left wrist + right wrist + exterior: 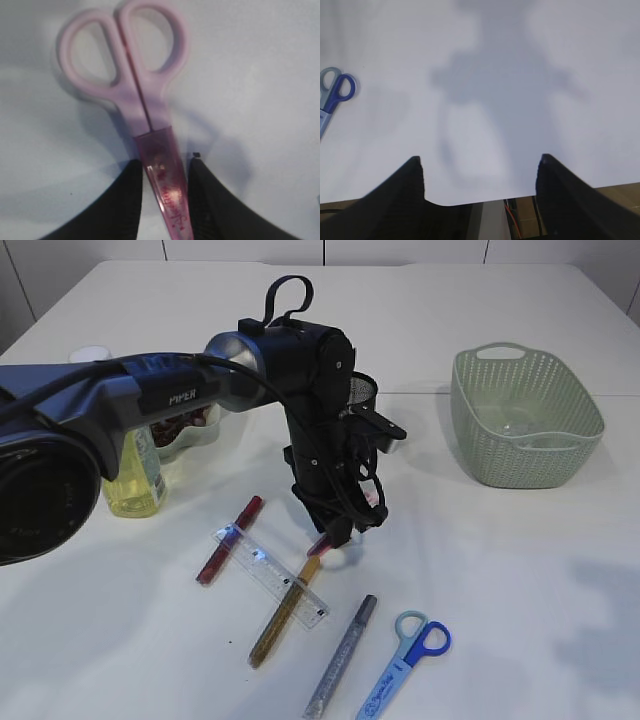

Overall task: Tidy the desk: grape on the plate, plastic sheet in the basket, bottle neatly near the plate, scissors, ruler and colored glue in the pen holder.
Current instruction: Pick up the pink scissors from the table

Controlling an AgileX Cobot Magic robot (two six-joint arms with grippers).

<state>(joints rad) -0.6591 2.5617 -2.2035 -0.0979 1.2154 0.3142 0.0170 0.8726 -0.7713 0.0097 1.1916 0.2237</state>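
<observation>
- Left gripper (165, 200): jaws set either side of the pink scissors' (135, 95) sheathed blade; grip unconfirmed, can't tell.
- Pink scissors lie on the table (520, 580), just right of the ruler (270, 575).
- Right gripper (480, 185): jaws wide apart, holding nothing, above bare table right of the blue scissors (332, 97).

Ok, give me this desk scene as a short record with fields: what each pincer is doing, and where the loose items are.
left pincer: jaws either side of the pink scissors at the capped blade, on the table; whether they grip is unclear
right pincer: open, empty, over bare table
blue scissors: front of the table, loose
ruler: lying across the red glue pen and gold glue pen
silver glue pen: beside the blue scissors
basket: far right
bottle: left, upright
</observation>
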